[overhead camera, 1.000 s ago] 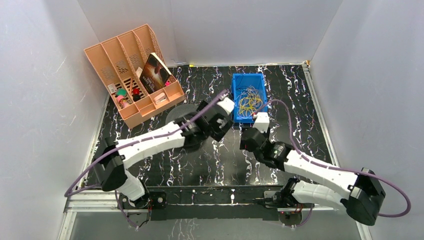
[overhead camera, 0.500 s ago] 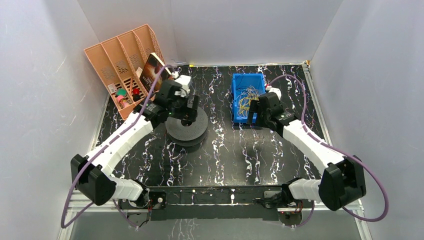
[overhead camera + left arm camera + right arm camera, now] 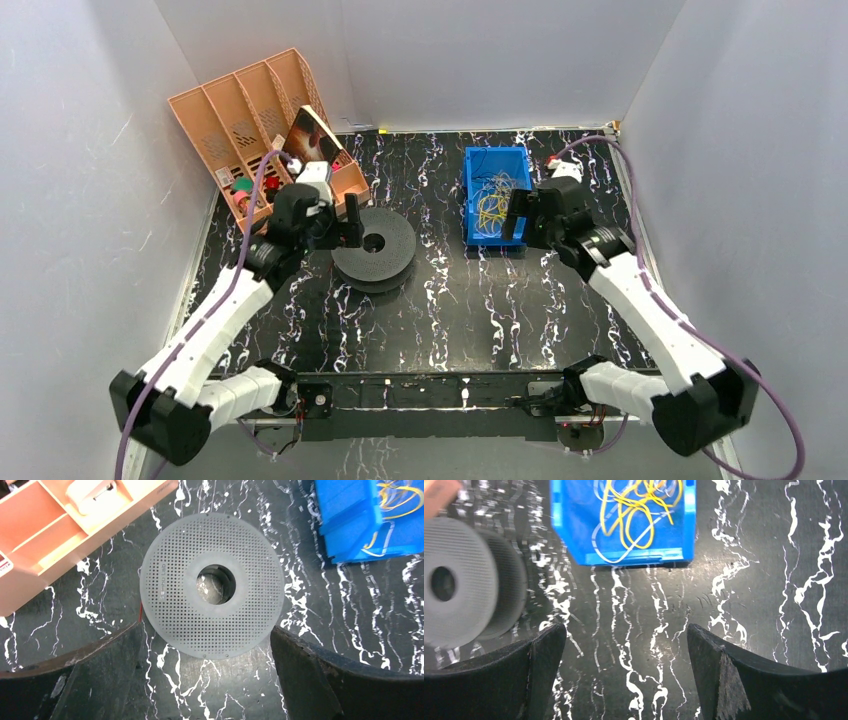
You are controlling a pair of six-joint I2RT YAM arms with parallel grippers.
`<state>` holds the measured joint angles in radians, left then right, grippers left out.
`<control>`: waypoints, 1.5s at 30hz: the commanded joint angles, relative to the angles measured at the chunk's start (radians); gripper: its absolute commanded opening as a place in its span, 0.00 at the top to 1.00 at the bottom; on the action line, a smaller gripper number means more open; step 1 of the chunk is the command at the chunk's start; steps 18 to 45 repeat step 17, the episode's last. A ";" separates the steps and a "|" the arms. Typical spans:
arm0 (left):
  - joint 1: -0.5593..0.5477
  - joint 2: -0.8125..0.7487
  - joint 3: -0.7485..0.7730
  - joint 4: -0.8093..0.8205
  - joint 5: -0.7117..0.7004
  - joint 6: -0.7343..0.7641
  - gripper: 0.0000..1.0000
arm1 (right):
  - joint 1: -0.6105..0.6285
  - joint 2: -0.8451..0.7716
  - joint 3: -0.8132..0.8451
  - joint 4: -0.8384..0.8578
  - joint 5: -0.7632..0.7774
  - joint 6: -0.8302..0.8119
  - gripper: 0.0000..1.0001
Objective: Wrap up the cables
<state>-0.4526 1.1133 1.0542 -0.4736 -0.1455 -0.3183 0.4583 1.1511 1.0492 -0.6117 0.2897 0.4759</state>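
Approach step, I judge: left gripper (image 3: 204, 645) hovers over the spool (image 3: 170, 585), jaws apart, empty; right gripper (image 3: 625, 630) hangs near the bin (image 3: 624, 559), jaws apart; a red cable (image 3: 140, 611) peeks at the spool's left edge; next comes pinching that thin strand precisely.

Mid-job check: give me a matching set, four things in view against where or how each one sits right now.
Things:
1. spool
2. blue bin
3. peach organizer
4. left end effector

States:
A. holds tangled yellow wires
B. open, next to the spool
C. lies flat near the middle of the table
D. far left corner, a book inside

Pairs: 1-C, 2-A, 3-D, 4-B
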 commanded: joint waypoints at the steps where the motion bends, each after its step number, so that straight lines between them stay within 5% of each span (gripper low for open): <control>1: 0.001 -0.180 -0.138 0.181 0.042 0.004 0.02 | -0.004 -0.149 -0.019 0.049 -0.096 -0.042 0.02; 8: 0.003 -0.339 -0.237 0.288 0.065 0.053 0.02 | -0.003 -0.292 -0.093 0.103 -0.062 -0.075 0.02; 45: 0.003 -0.259 -0.199 0.215 0.086 0.080 0.02 | -0.002 -0.347 -0.146 0.163 -0.077 -0.120 0.02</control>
